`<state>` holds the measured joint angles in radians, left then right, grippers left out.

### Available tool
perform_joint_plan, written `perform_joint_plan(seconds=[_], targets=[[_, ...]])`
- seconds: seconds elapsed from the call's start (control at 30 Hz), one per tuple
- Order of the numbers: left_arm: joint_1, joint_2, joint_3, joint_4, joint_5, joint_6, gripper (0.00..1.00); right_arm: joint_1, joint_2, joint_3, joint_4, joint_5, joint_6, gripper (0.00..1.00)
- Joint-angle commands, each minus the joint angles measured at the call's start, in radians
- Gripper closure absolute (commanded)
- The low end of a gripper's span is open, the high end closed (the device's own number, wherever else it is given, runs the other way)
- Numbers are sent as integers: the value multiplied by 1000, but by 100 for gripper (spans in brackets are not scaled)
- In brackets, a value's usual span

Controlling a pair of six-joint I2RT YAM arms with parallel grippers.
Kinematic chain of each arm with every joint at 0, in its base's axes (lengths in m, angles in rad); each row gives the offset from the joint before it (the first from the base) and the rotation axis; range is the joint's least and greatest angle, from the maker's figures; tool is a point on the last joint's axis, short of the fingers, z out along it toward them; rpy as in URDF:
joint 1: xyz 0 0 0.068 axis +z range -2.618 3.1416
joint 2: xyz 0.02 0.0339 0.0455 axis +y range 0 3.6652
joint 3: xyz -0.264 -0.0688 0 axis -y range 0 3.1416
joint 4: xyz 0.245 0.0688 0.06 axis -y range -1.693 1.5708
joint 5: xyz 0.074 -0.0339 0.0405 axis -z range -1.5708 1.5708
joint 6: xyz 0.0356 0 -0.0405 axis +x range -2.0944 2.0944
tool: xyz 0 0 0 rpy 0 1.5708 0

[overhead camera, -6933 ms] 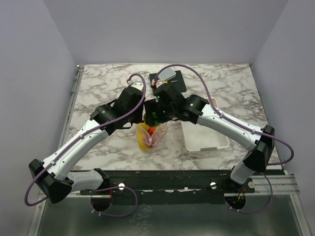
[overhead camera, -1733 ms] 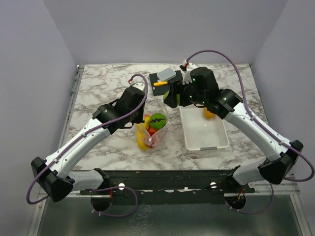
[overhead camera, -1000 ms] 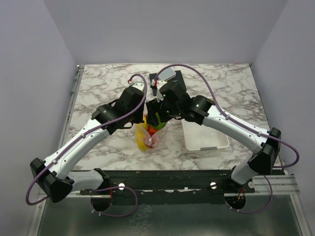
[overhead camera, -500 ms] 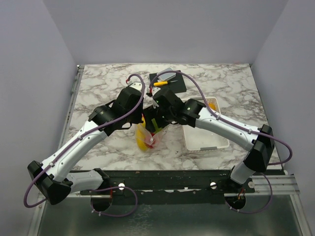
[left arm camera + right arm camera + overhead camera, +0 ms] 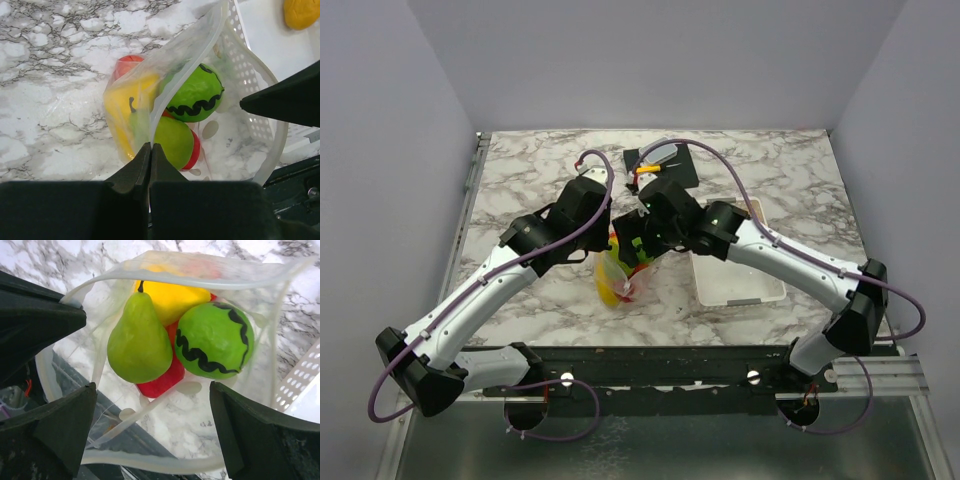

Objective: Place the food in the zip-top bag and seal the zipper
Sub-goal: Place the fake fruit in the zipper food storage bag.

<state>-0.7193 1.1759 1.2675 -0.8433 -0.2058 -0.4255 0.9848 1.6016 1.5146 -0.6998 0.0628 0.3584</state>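
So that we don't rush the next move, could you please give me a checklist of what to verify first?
1. Left gripper clamped on the zip-top bag edge: ok.
2. Bag mouth open: ok; the pear and green striped ball show inside.
3. Right gripper open and empty above the mouth: ok.
4. All food bagged: not ok; an orange piece lies in the white basket.
5. Zipper sealed: not ok; its two sides are apart.
6. No other food left out: cannot tell; the arms hide part of the table.
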Motion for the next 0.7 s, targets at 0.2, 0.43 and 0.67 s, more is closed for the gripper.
perform_joint_plan(seconds=[0.2,0.43,0.67], targets=[[0,-11,-7,1,10,-1,100,9,-152,81,-126,288,75,2],[0,-13,-5,0,11,4,100,-7,-196,80,-270,492,125,2],[0,-12,-8,1,13,7,100,-100,-216,-4,-320,556,136,4]])
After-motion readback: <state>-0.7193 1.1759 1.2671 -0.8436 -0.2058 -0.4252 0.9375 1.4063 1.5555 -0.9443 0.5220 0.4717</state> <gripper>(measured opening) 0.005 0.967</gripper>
